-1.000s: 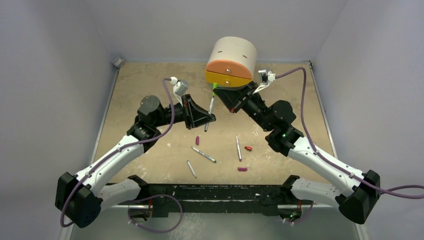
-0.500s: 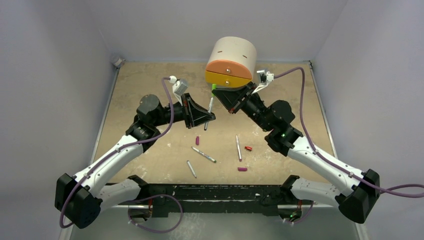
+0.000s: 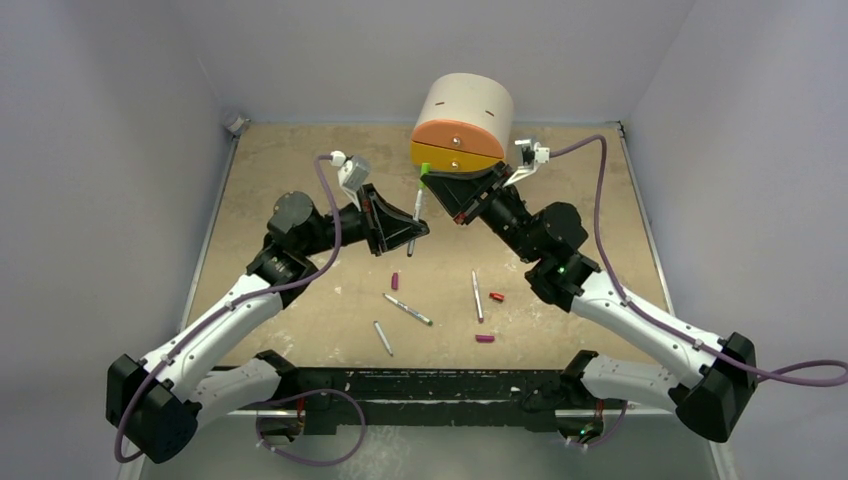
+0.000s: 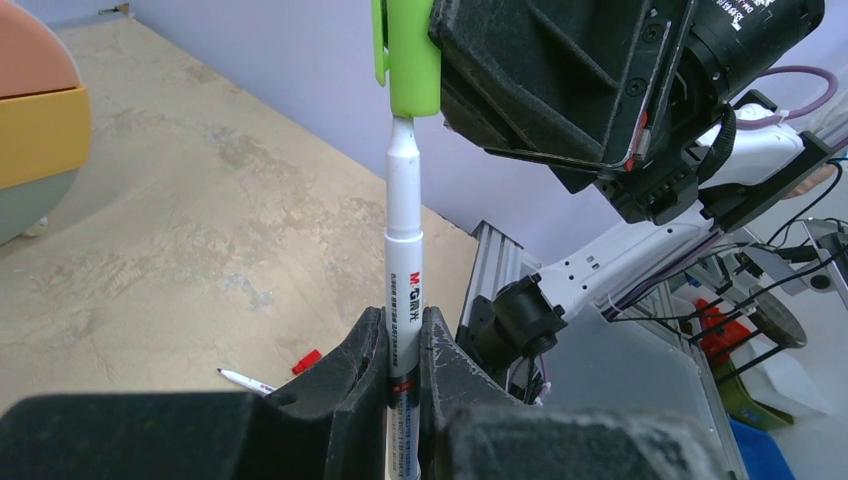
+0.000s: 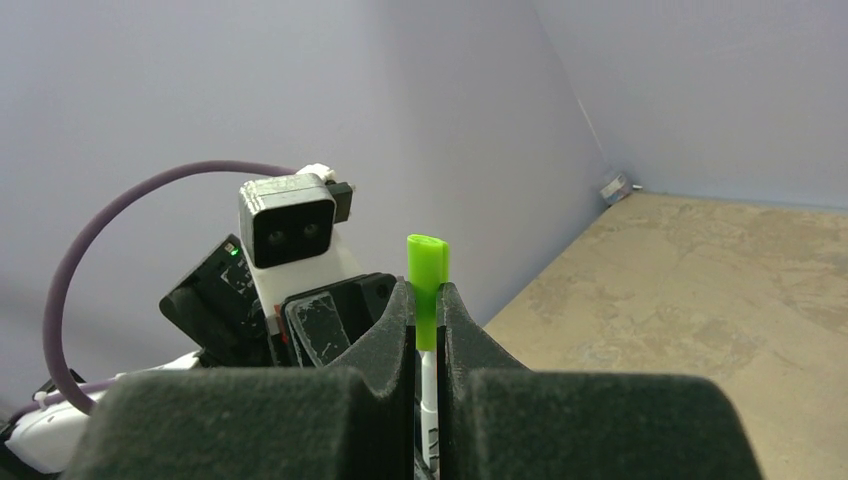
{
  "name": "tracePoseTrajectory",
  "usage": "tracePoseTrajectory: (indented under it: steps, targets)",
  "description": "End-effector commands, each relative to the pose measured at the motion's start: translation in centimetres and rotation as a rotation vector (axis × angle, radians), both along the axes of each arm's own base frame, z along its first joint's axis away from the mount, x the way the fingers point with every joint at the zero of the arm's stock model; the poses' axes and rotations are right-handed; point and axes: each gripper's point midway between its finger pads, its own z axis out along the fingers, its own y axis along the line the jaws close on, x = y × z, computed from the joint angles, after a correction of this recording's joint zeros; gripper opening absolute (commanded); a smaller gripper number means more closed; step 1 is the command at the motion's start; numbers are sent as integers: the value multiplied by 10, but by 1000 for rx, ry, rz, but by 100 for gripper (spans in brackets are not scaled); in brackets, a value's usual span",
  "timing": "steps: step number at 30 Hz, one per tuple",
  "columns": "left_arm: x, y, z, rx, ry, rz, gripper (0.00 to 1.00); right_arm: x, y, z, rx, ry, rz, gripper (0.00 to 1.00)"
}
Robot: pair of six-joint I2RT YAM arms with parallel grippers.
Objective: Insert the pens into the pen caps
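Note:
My left gripper (image 3: 412,226) is shut on a white pen (image 3: 415,215), which it holds off the table, also seen in the left wrist view (image 4: 403,290). The pen's tip end sits inside the green cap (image 3: 424,169), with its narrow neck still showing below the cap (image 4: 408,55). My right gripper (image 3: 438,186) is shut on that green cap (image 5: 427,280), and the pen barrel (image 5: 428,390) shows between its fingers. Three more pens lie on the table (image 3: 408,309), (image 3: 383,338), (image 3: 477,296). Two magenta caps (image 3: 394,281), (image 3: 485,339) and a red cap (image 3: 497,297) lie near them.
A round cream container with an orange and yellow front (image 3: 462,125) stands at the back, just behind the two grippers. The red cap (image 4: 307,361) and a loose pen (image 4: 245,381) also show below in the left wrist view. Walls enclose the table on three sides.
Both grippers, with the pen and green cap between them, have shifted slightly to the left. The left arm's elbow moved left. The loose pens and caps have not moved.

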Motion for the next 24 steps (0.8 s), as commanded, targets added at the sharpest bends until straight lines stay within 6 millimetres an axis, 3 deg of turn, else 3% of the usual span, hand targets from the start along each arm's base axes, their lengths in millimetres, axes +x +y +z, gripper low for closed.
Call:
tracePoseTrajectory:
  steps: [1, 16, 24]
  targets:
    - [1, 10, 57, -105, -177, 70, 0, -9, 0, 3, 0, -17, 13, 0]
    - [0, 7, 49, -86, -163, 45, 0, -10, 15, -3, -18, -17, 67, 0]
    - [4, 12, 56, -65, -194, 87, 0, -13, 22, -10, -46, -10, 78, 0]
